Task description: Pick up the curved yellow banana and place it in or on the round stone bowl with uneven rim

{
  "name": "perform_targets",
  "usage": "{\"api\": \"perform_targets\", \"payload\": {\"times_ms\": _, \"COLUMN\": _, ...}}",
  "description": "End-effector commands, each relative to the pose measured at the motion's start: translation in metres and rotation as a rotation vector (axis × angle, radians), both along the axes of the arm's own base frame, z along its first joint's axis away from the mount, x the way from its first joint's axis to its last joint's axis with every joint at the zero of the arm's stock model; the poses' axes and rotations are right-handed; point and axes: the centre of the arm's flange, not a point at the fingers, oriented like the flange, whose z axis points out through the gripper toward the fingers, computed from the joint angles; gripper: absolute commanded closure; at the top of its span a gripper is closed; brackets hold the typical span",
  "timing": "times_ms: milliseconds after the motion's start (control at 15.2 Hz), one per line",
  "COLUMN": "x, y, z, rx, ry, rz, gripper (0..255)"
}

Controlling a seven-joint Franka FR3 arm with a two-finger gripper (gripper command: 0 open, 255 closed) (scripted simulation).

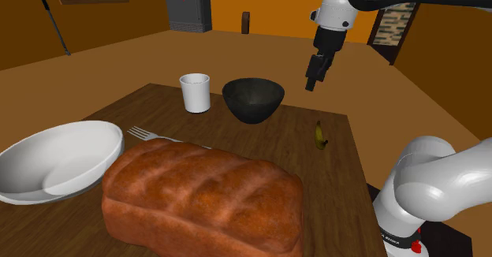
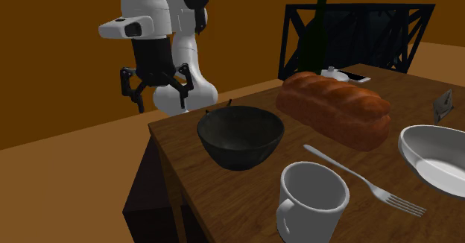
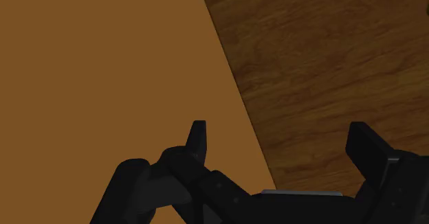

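Two black fingers (image 3: 197,141) stand wide apart with nothing between them; the gripper (image 2: 161,103) is empty and hangs in the air above the wooden table's (image 1: 260,145) edge, and the wrist view looks down on bare wood beside brown floor. The small yellow banana (image 1: 320,135) lies flat on the table near the side closest to the stand; it sits to the shoulder view's right of the dark stone bowl (image 1: 252,99), clearly apart from it, and nearer that camera than the gripper.

The step in hand, as I judge it, is the approach, with the grasp not yet begun. To do it well, the hand should travel toward the stand until centred over the banana's thick middle; the wrist should turn so the fingers straddle the narrow width rather than the length; the descent should be straight and slow; the fingers should close only once they are low on both flanks, since the curved fruit could roll or pivot out. The white mug (image 1: 195,92) and the bread loaf (image 1: 205,200) lie well clear of that path.
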Motion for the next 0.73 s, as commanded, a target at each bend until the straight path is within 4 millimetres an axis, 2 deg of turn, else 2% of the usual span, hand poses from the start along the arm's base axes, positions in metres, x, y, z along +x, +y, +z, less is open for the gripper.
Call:
{"api": "perform_targets", "payload": {"times_ms": 0, "x": 0.000, "y": 0.000, "z": 0.000, "rx": 0.000, "ry": 0.000, "rz": 0.000, "gripper": 0}}
{"api": "perform_targets", "payload": {"times_ms": 330, "x": -0.036, "y": 0.027, "z": -0.021, "rx": 0.067, "ry": 0.108, "rz": -0.364, "gripper": 0}}
{"api": "perform_targets", "payload": {"times_ms": 660, "x": -0.061, "y": 0.066, "z": -0.037, "rx": 0.134, "ry": 0.215, "rz": -0.729, "gripper": 0}}
